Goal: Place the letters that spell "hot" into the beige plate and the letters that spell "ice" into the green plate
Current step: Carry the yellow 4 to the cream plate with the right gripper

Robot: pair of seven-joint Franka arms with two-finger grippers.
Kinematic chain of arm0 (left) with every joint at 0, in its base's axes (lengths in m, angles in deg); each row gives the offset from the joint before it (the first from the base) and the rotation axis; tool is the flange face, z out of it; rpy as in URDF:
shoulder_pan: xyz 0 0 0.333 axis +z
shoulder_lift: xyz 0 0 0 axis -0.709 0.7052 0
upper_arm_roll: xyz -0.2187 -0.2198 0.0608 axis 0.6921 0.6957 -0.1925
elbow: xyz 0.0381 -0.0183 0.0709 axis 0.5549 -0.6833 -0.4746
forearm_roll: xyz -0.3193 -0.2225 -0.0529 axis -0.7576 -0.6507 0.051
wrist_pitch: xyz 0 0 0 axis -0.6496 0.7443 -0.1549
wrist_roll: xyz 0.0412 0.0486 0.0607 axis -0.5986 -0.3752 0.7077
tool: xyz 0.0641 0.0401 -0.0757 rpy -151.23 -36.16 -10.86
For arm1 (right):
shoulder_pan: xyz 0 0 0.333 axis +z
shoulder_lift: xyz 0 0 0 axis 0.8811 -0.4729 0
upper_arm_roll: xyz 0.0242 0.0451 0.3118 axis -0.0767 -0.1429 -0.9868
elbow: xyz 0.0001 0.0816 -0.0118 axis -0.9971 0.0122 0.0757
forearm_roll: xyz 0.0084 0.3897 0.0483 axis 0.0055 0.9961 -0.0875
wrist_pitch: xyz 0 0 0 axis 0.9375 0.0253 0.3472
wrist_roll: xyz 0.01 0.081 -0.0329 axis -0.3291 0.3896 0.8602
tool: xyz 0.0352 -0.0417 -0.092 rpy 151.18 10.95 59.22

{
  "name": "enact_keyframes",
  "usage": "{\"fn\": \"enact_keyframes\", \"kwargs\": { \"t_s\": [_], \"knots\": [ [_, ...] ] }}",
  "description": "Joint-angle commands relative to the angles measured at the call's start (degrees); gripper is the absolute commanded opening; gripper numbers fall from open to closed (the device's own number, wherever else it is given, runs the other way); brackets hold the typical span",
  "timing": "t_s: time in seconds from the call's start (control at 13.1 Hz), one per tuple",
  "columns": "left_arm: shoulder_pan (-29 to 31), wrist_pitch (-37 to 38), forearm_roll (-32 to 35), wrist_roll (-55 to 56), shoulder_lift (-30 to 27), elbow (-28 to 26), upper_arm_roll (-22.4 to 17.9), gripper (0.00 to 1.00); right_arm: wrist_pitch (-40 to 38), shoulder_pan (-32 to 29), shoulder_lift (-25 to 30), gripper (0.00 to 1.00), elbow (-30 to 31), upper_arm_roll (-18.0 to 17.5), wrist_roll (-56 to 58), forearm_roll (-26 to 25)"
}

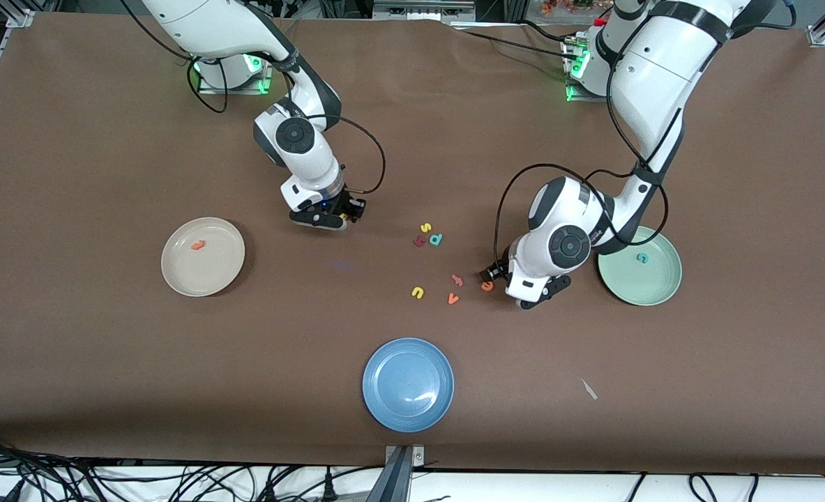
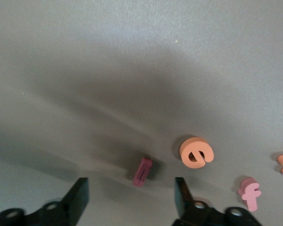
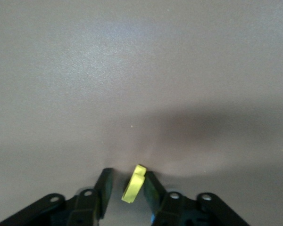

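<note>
The beige plate holds an orange t. The green plate holds a teal c. My right gripper is low over the table, between the beige plate and the letter cluster. Its jaws stand narrow around a yellow h seen edge-on; one pad touches it and a gap shows at the other. My left gripper is low beside the green plate. It is open around a dark red i lying on the table. An orange e lies just outside one finger.
A blue plate sits nearest the front camera. Loose letters lie mid-table: yellow s, teal d, yellow u, orange v and pink f. A small scrap lies toward the left arm's end.
</note>
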Motion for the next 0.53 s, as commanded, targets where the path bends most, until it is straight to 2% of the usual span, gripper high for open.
{"fn": "enact_keyframes", "kwargs": {
  "t_s": [0.0,0.3,0.46],
  "knots": [
    [0.0,0.4,-0.3,-1.2,-0.8,-1.3,0.3,0.62,0.4,0.6,-1.3,0.00,-0.2,0.8,-0.7,-1.4],
    [-0.2,0.3,0.0,-1.3,-0.3,-1.2,0.2,0.53,-1.1,-2.3,2.1,0.00,0.1,0.8,1.6,-1.7],
    [-0.2,0.2,0.0,-1.3,-0.2,-1.2,0.0,0.49,-9.4,-5.8,6.3,0.00,0.0,0.6,8.3,-1.8]
  ]
}}
